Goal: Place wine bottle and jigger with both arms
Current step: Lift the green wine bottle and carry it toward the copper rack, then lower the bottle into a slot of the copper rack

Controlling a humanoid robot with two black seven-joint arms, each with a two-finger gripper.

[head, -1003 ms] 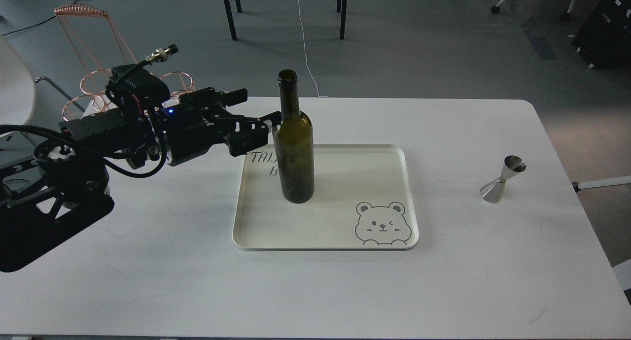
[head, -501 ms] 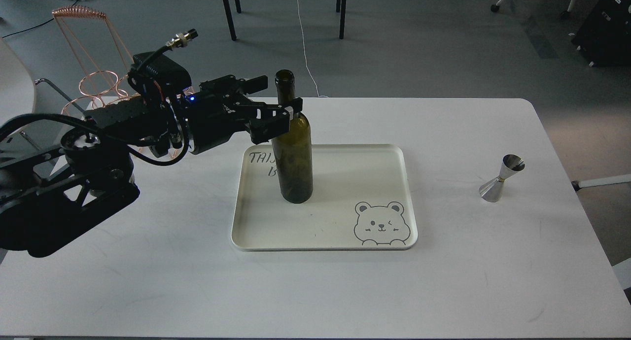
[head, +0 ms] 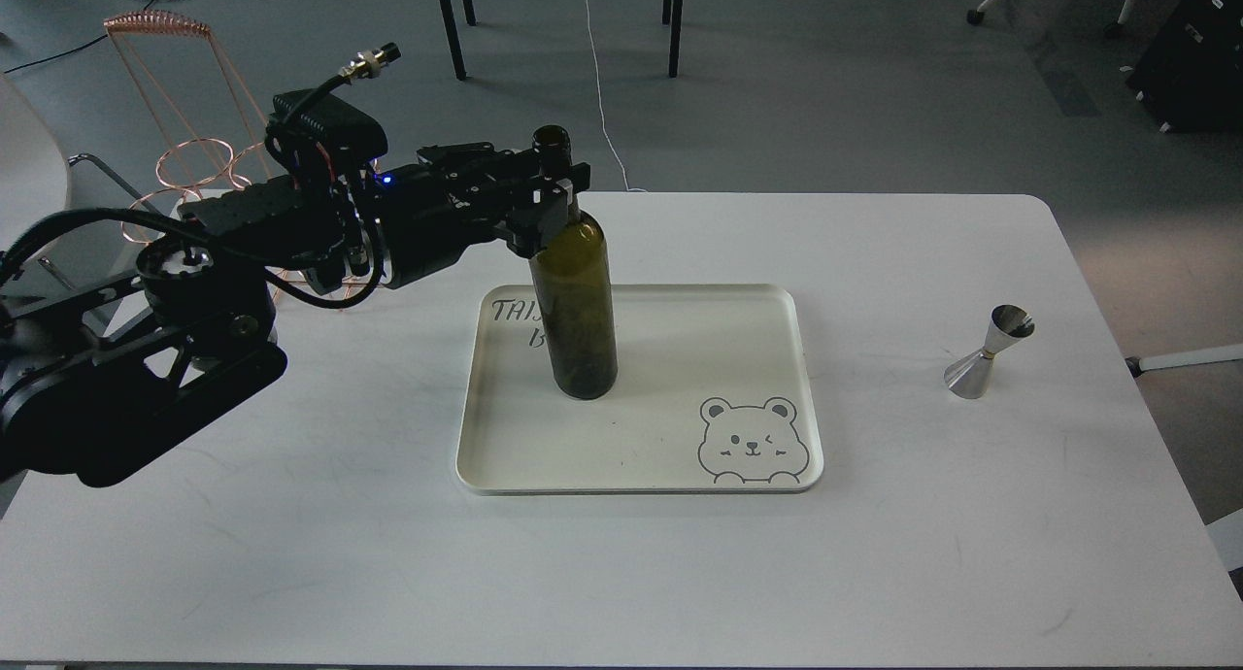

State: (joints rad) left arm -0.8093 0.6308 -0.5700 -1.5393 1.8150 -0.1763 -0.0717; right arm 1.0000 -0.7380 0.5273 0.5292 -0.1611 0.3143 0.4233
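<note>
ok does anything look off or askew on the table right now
Yes: the wine bottle on the tray leans left at the top, with the left gripper around its neck. The jigger stands upright on the table.

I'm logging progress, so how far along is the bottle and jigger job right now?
Looks done: nothing yet. In hand: the wine bottle stands on the tray, tilted slightly left, with the left gripper around its neck. Left: the jigger stands untouched on the table, right of the tray; no right arm is in view.
</note>
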